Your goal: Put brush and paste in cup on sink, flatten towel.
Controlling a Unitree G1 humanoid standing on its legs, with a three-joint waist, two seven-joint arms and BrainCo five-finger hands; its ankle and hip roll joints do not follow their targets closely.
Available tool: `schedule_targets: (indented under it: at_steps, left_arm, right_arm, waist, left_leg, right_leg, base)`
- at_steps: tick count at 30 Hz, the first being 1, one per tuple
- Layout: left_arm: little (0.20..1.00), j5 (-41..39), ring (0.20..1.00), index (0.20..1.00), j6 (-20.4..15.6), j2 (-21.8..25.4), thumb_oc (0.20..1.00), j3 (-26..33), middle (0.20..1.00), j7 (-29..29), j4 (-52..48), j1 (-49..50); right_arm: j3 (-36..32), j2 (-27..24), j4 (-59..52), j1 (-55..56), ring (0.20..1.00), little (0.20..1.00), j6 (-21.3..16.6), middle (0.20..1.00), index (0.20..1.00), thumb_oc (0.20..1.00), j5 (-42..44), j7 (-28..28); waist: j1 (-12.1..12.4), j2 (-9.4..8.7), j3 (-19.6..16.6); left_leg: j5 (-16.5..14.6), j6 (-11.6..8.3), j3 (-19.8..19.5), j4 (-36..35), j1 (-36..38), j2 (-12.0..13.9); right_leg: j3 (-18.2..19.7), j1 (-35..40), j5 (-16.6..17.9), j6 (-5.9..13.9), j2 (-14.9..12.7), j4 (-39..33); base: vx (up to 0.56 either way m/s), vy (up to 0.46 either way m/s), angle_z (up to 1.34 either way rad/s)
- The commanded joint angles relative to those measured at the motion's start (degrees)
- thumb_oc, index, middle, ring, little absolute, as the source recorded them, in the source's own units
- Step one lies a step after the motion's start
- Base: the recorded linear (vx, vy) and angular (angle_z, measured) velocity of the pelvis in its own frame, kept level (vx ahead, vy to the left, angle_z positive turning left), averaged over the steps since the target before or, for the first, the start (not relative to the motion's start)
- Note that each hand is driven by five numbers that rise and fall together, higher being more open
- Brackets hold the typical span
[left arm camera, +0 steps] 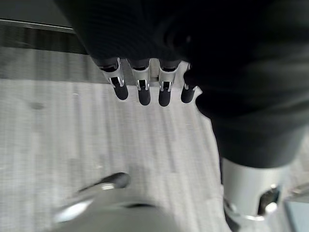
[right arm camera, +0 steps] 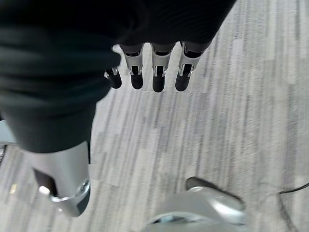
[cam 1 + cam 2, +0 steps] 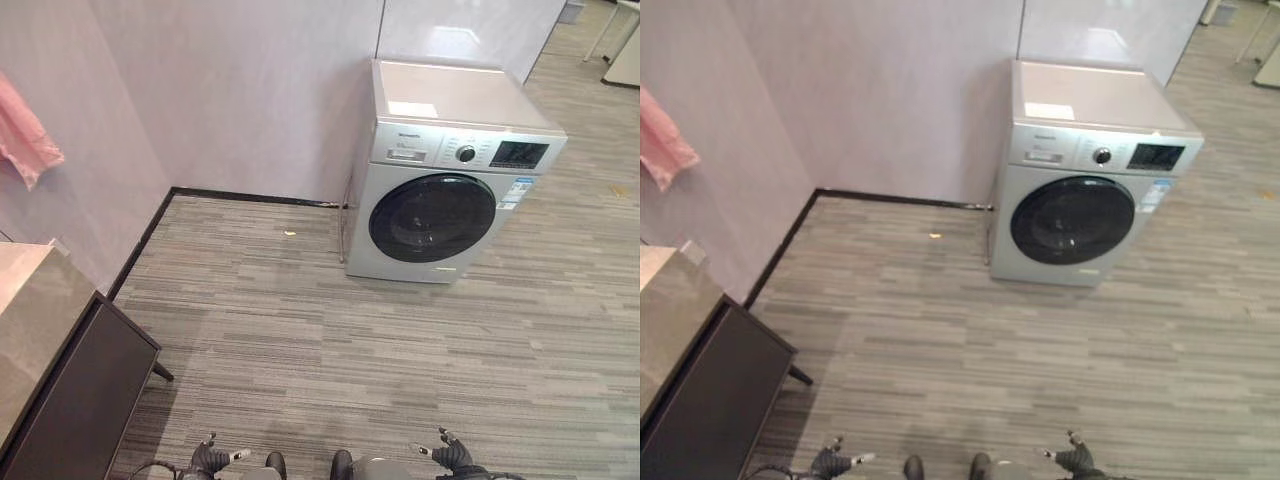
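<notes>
Left eye view, read from its left edge: a pink towel (image 3: pixel 24 135) hangs bunched against the pale wall, and below it the grey countertop (image 3: pixel 35 320) of a dark cabinet (image 3: pixel 85 400) juts in from the lower left corner. No brush, paste or cup can be made out on the part of that counter that shows. Striped grey carpet floor (image 3: pixel 300 330) runs across the middle, with a small yellowish scrap (image 3: pixel 289 233) lying near the black skirting. Further right a silver front-loading washing machine (image 3: pixel 445 175) stands against the wall, its dark round door closed. Along the bottom edge the left hand (image 3: pixel 212 458) hangs low at the robot's side and the right hand (image 3: pixel 450 455) likewise — both well apart from the towel and counter. In the left wrist view the fingers (image 1: pixel 141 89) point down straight and slightly spread, with only floor past them, holding nothing. The right wrist view shows the same — fingers (image 2: pixel 157 77) straight, relaxed, side by side, touching nothing.
</notes>
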Motion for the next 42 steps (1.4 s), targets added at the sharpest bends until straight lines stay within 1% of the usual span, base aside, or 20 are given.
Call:
schedule_targets:
  at_steps: [1, 6, 9, 11, 16, 17, 18, 23, 27, 28, 29, 30, 32, 34, 35, 36, 38, 39, 40, 42]
  left_arm:
    - [1.000, 2.2, 1.000, 1.000, -0.6, 0.8, 1.000, -0.1, 1.000, 1.4, -2.0, -1.7]
    - [1.000, 1.0, 1.000, 1.000, -0.6, 0.8, 1.000, 1.7, 1.000, 1.4, -0.8, -0.8]
    - [1.000, -1.2, 1.000, 1.000, -1.9, 1.4, 1.000, 1.5, 1.000, 2.2, -3.3, -0.9]
    - [1.000, -3.2, 1.000, 1.000, -4.1, 2.0, 1.000, 0.3, 1.000, 3.8, -8.5, -1.1]
    - [1.000, -2.9, 1.000, 1.000, -5.7, 2.1, 1.000, -1.3, 1.000, 5.0, -12.0, -0.7]
    - [1.000, -2.2, 1.000, 1.000, -6.3, 1.9, 1.000, -2.2, 1.000, 5.3, -12.1, -0.8]
    - [1.000, -1.4, 1.000, 1.000, -6.2, 2.1, 1.000, -2.7, 1.000, 5.1, -11.7, -1.0]
    - [1.000, 5.3, 1.000, 1.000, -6.0, 3.9, 1.000, -5.1, 1.000, 3.9, -11.4, 0.8]
    - [1.000, 6.3, 1.000, 1.000, -5.8, 5.0, 1.000, -5.3, 1.000, 4.1, -11.2, 0.7]
    - [1.000, 6.3, 1.000, 1.000, -5.8, 5.0, 1.000, -5.3, 1.000, 4.1, -11.2, 0.6]
    - [1.000, 7.2, 1.000, 1.000, -5.8, 5.3, 1.000, -5.4, 1.000, 3.6, -9.9, -0.3]
    - [1.000, 6.9, 1.000, 1.000, -5.4, 5.4, 1.000, -5.1, 1.000, 3.8, -9.8, -0.6]
    - [1.000, 6.1, 1.000, 1.000, -5.4, 4.8, 1.000, -4.8, 1.000, 3.7, -9.0, -1.4]
    - [1.000, 6.1, 1.000, 1.000, -5.3, 4.5, 1.000, -4.9, 1.000, 3.6, -8.6, -1.9]
    - [1.000, 6.6, 1.000, 1.000, -5.4, 4.3, 1.000, -4.4, 1.000, 3.5, -8.2, -2.6]
    - [1.000, 6.5, 1.000, 1.000, -5.2, 3.8, 1.000, -4.3, 1.000, 3.3, -8.1, -2.9]
    - [1.000, 6.6, 1.000, 1.000, -5.1, 3.6, 1.000, -4.4, 1.000, 3.1, -7.3, -2.8]
    - [1.000, 5.9, 1.000, 1.000, -4.9, 2.9, 1.000, -4.2, 1.000, 3.2, -7.2, -3.1]
    - [1.000, 4.8, 1.000, 1.000, -4.8, 2.8, 1.000, -5.1, 1.000, 3.6, -8.0, -5.3]
    - [1.000, 4.3, 1.000, 1.000, -5.0, 2.9, 1.000, -5.1, 1.000, 3.9, -8.2, -5.7]
  right_arm:
    - [0.6, -2.2, -1.7, -1.7, 1.000, 1.000, -1.3, 1.000, 1.000, 1.000, -0.4, -0.4]
    - [-1.2, -2.1, -2.2, 0.2, 1.000, 1.000, -1.7, 1.000, 1.000, 1.000, 1.2, -0.6]
    - [-1.7, -2.8, -5.9, 2.0, 1.000, 1.000, -2.8, 1.000, 1.000, 1.000, 3.8, -0.3]
    - [-4.1, -3.5, -12.1, 3.5, 1.000, 1.000, -5.2, 1.000, 1.000, 1.000, 8.9, -1.0]
    - [-5.9, -3.6, -14.1, 2.9, 1.000, 1.000, -6.8, 1.000, 1.000, 1.000, 11.7, -2.4]
    - [-4.9, -3.6, -14.0, 1.7, 1.000, 1.000, -7.1, 1.000, 1.000, 1.000, 10.3, -3.0]
    - [-4.4, -3.6, -14.0, 1.5, 1.000, 1.000, -7.0, 1.000, 1.000, 1.000, 9.5, -3.0]
    - [-1.2, -3.5, -12.9, -0.1, 1.000, 1.000, -5.6, 1.000, 1.000, 1.000, 2.0, -2.6]
    - [-1.3, -2.9, -13.2, -0.9, 1.000, 1.000, -5.3, 1.000, 1.000, 1.000, 1.2, -2.7]
    - [-1.3, -2.9, -13.2, -0.9, 1.000, 1.000, -5.3, 1.000, 1.000, 1.000, 1.2, -2.7]
    - [-2.3, -2.4, -14.1, -0.4, 1.000, 1.000, -5.6, 1.000, 1.000, 1.000, 2.7, -1.9]
    - [-2.4, -2.5, -15.0, -0.3, 1.000, 1.000, -5.7, 1.000, 1.000, 1.000, 2.7, -1.7]
    - [-2.5, -2.8, -15.1, 0.0, 1.000, 1.000, -5.6, 1.000, 1.000, 1.000, 3.1, -1.6]
    - [-2.5, -3.1, -15.4, 0.3, 1.000, 1.000, -5.5, 1.000, 1.000, 1.000, 3.0, -1.4]
    - [-2.8, -3.6, -16.3, 1.3, 1.000, 1.000, -5.3, 1.000, 1.000, 1.000, 2.4, -1.1]
    - [-3.0, -3.6, -17.2, 2.4, 1.000, 1.000, -5.2, 1.000, 1.000, 1.000, 2.3, -1.1]
    - [-3.0, -3.5, -16.1, 3.3, 1.000, 1.000, -5.1, 1.000, 1.000, 1.000, 2.7, -0.6]
    - [-2.8, -4.7, -16.2, 3.7, 1.000, 1.000, -5.2, 1.000, 1.000, 1.000, 2.5, -0.3]
    - [-3.3, -6.3, -17.5, 3.2, 1.000, 1.000, -5.4, 1.000, 1.000, 1.000, 2.9, -1.4]
    - [-3.7, -6.6, -17.6, 3.3, 1.000, 1.000, -5.2, 1.000, 1.000, 1.000, 2.8, -1.7]
  waist:
    - [-0.7, -0.44, 0.8]
    - [-0.8, -1.05, 0.0]
    - [-0.7, -1.53, 1.1]
    - [-1.1, -1.65, 3.1]
    - [0.1, 0.37, 3.5]
    - [1.4, 2.16, 3.2]
    - [1.8, 2.52, 3.1]
    - [3.1, 1.04, 0.5]
    - [2.7, 0.17, 0.7]
    - [2.8, 0.32, 0.6]
    - [-0.3, 2.41, 2.2]
    - [-0.7, 2.32, 2.5]
    - [-1.4, 2.28, 2.2]
    - [-2.4, 1.99, 2.4]
    - [-3.7, 0.76, 1.8]
    - [-4.8, 0.78, 1.5]
    - [-4.7, 0.30, 0.3]
    - [-4.2, -0.30, 0.4]
    - [-3.3, -2.01, 2.8]
    - [-2.4, -2.18, 3.0]
  left_leg:
    - [-7.7, 2.24, 0.5, 6.8, 3.7, -0.7]
    - [-5.6, 1.35, 1.1, 7.9, 4.2, -0.2]
    - [5.8, -3.34, -0.4, 14.9, -0.7, 2.2]
    - [8.3, -3.97, 0.5, 17.8, -4.3, 3.9]
    - [6.4, -1.94, 3.1, 1.9, -8.4, 2.6]
    - [11.3, -2.51, 1.8, -7.8, -9.6, 2.3]
    - [12.7, -2.64, 1.4, -10.9, -9.2, 2.0]
    - [9.3, 0.71, 0.6, -7.2, -8.4, -0.8]
    - [3.4, 5.00, 2.2, -4.3, -6.1, -3.6]
    - [3.6, 4.97, 2.2, -4.4, -6.2, -3.4]
    - [0.4, 6.32, -0.5, -6.2, 1.5, -4.6]
    - [-0.5, 6.18, 0.0, -6.8, 3.9, -4.7]
    - [-1.8, 5.72, -0.5, -7.7, 6.1, -5.2]
    - [-2.5, 5.21, -1.7, -7.7, 8.0, -6.1]
    - [-3.6, 4.04, -2.8, -8.4, 11.1, -6.8]
    - [-3.7, 3.41, -4.6, -8.2, 12.7, -6.1]
    - [-3.5, 2.56, -5.3, -5.5, 12.8, -5.7]
    - [2.5, -0.62, -5.4, 5.7, 8.5, -3.1]
    - [5.7, -1.53, -2.1, 16.5, 0.0, 0.4]
    - [4.5, -1.28, -0.8, 13.7, -3.3, -0.5]
  right_leg:
    - [3.0, 3.1, 5.8, 6.95, -2.1, -1.6]
    - [4.3, 4.6, 5.5, 6.34, -1.3, -2.4]
    - [3.7, 7.4, 5.8, 4.62, 0.1, -5.6]
    - [2.8, 9.1, 5.7, 3.59, 0.2, -8.5]
    - [2.8, 12.5, 4.9, 5.24, -0.5, -13.0]
    - [3.8, 14.7, 4.4, 6.21, 0.4, -14.7]
    - [4.3, 15.7, 4.0, 6.55, 0.5, -15.1]
    - [6.8, 18.9, 2.0, 8.83, -2.9, -12.0]
    - [9.1, 9.9, 17.9, 12.50, -7.2, 9.3]
    - [9.2, 9.8, 18.2, 12.45, -7.0, 9.1]
    - [12.1, -0.6, 17.2, 12.16, -0.8, 19.6]
    - [8.5, -2.7, 15.7, 11.12, -4.5, 14.2]
    - [6.0, -4.6, 13.8, 10.40, -6.2, 6.9]
    - [6.1, -5.9, 13.8, 10.42, -5.5, 1.7]
    - [6.8, -6.4, 16.1, 11.65, -6.1, -9.0]
    - [11.0, -6.2, 17.1, 12.39, -4.2, -7.1]
    - [11.5, -3.0, 16.0, 11.00, -2.3, -9.5]
    - [9.1, 0.7, 13.5, 8.07, -0.6, -10.3]
    - [5.9, 3.9, 11.5, 5.48, -0.8, -11.6]
    - [5.7, 5.6, 10.6, 5.78, -0.8, -12.7]
  base:
    - [0.10, -0.089, 0.07]
    - [0.11, -0.080, 0.01]
    - [0.05, -0.150, 0.08]
    - [0.09, -0.120, 0.16]
    - [0.21, 0.090, 0.23]
    - [0.46, 0.223, -0.07]
    - [0.65, 0.276, -0.06]
    - [0.40, 0.173, -0.38]
    - [0.30, 0.217, -0.30]
    - [0.66, 0.320, 0.01]
    - [0.70, 0.277, 0.09]
    - [0.70, 0.277, 0.14]
    - [0.34, 0.009, 0.21]
    - [0.50, -0.082, 0.31]
    - [0.81, -0.187, 0.47]
    - [0.91, -0.272, 0.80]
    - [0.56, -0.257, 1.34]
    - [0.45, -0.467, 1.51]
    - [0.51, -0.487, 1.39]
    - [0.22, -0.162, 0.86]
